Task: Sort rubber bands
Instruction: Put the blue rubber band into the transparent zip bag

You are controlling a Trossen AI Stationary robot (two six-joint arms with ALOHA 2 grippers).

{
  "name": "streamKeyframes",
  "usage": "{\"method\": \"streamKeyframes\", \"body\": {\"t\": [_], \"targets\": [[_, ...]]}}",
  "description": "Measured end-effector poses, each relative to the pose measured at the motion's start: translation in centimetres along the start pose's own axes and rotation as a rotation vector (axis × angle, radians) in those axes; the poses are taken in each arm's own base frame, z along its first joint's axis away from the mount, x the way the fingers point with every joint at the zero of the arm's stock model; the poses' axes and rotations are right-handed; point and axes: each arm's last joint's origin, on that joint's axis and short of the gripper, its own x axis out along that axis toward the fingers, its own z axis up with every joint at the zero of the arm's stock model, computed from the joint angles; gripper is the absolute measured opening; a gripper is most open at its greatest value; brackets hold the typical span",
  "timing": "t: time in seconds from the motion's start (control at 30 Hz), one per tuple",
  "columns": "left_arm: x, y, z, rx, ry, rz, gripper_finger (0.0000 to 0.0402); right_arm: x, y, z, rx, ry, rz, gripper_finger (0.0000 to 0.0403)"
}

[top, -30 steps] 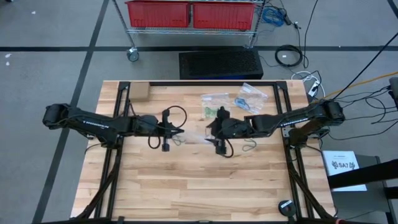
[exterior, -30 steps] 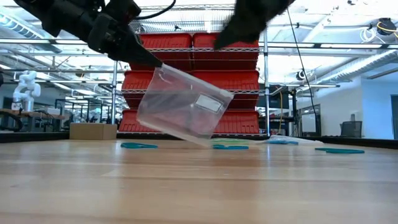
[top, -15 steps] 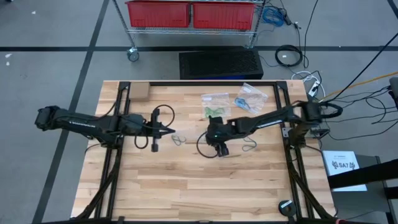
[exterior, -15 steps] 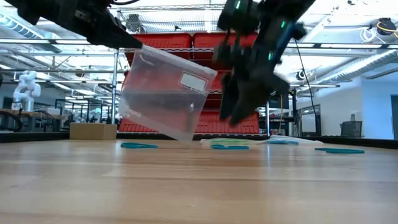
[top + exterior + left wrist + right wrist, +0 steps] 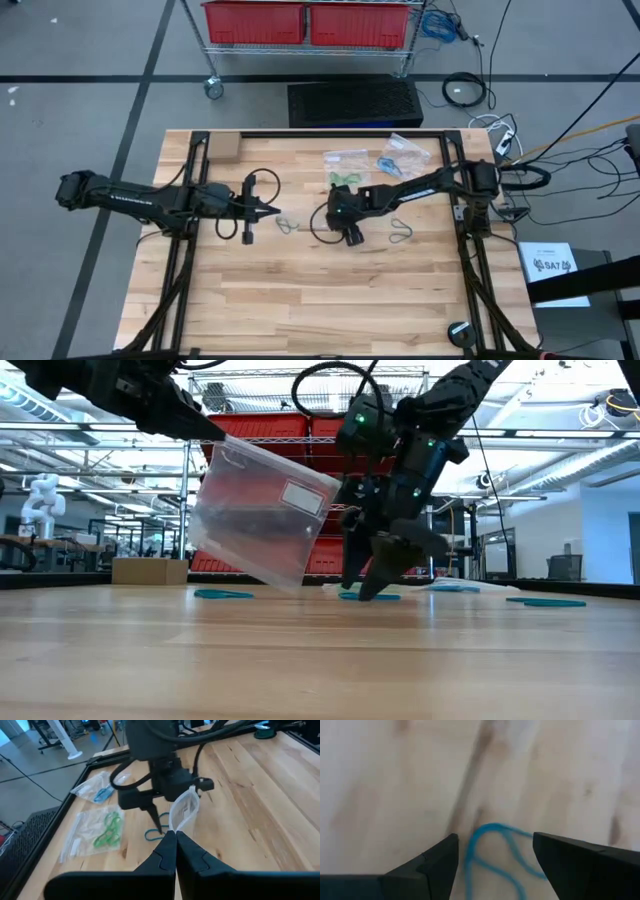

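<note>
High view looking straight down, taking in whole table [image 5: 300,300]. Low view sitting at tabletop level, facing shelving across room. Left wrist view looking forward over table at right arm. Right wrist view pointing down, very close to wood. All sharing table centre.

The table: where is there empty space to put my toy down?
The near half of the table, below both arms, is bare wood. The middle is crowded: the left gripper holds a clear bag, and the right gripper hangs over a rubber band. The far edge holds filled bags.
</note>
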Motion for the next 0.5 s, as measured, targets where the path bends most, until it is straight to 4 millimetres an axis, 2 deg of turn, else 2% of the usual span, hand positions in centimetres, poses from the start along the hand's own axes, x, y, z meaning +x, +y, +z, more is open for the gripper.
{"method": "streamKeyframes", "body": {"t": [0.23,0.37,0.5], "targets": [[0.0,0.0,0.0,0.0,0.004,-0.001,0.0003,0.3,-2.1,-0.5,0.08,-0.063,0.02,0.0233],[0.0,0.0,0.0,0.0,0.004,0.0,0.0003,0.7,-2.2,-1.0,0.124,-0.048,0.076,0.0201],[0.0,0.0,0.0,0.001,0.005,0.0,0.0003,2.0,-1.8,-1.5,0.14,-0.009,0.12,0.0157]]}}
